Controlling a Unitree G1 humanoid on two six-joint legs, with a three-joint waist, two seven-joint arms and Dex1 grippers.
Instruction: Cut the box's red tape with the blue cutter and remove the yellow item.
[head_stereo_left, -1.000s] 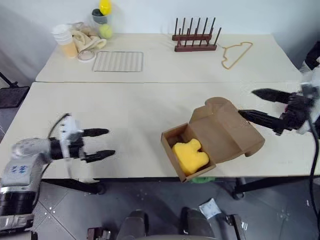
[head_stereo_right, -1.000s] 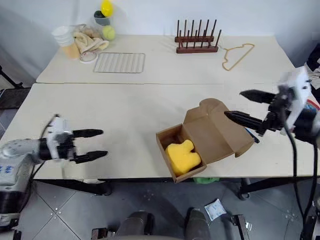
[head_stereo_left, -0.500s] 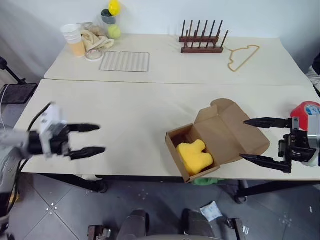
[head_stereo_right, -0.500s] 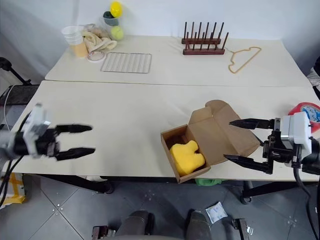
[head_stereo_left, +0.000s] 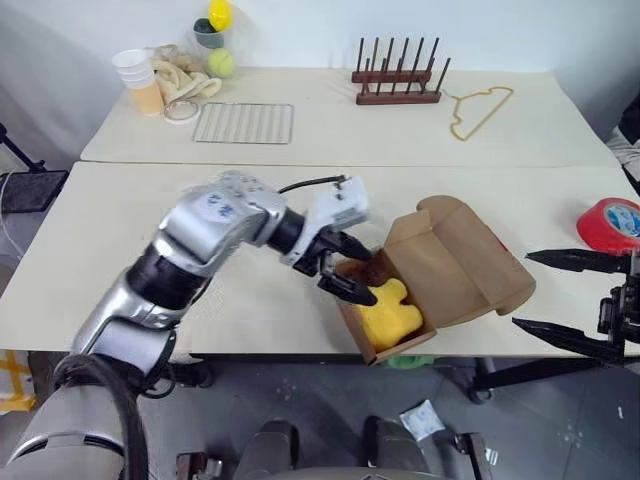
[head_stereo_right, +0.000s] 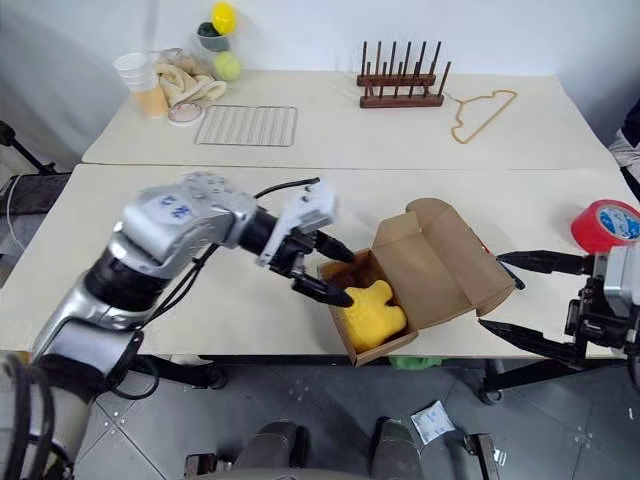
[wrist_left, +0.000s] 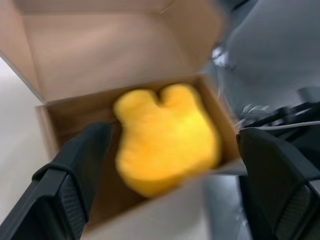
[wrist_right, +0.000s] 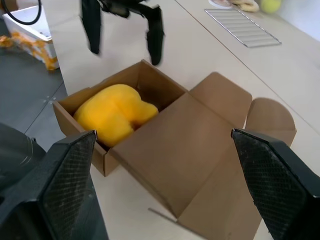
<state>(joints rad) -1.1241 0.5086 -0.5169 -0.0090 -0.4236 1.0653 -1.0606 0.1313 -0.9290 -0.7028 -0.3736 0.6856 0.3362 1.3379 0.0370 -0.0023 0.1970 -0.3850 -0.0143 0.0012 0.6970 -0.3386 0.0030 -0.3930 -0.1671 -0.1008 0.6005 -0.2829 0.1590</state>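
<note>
The left pincer (head_stereo_left: 345, 268) is wide open and holds nothing; it hangs at the open end of the box (head_stereo_left: 440, 270), with one black finger (head_stereo_left: 348, 291) at the near rim and the yellow item (head_stereo_left: 388, 312) just past its tips, lying inside the carton. This item is soft-looking and rounded, with two lobes on one end, and the box is plain brown cardboard with its lid flap folded back flat on the pale counter (head_stereo_left: 250, 210). The right pincer (head_stereo_right: 530, 296) is also wide open and empty, on the other side of the box near the flap, and a red tape roll (head_stereo_right: 606, 224) lies beyond it.
</note>
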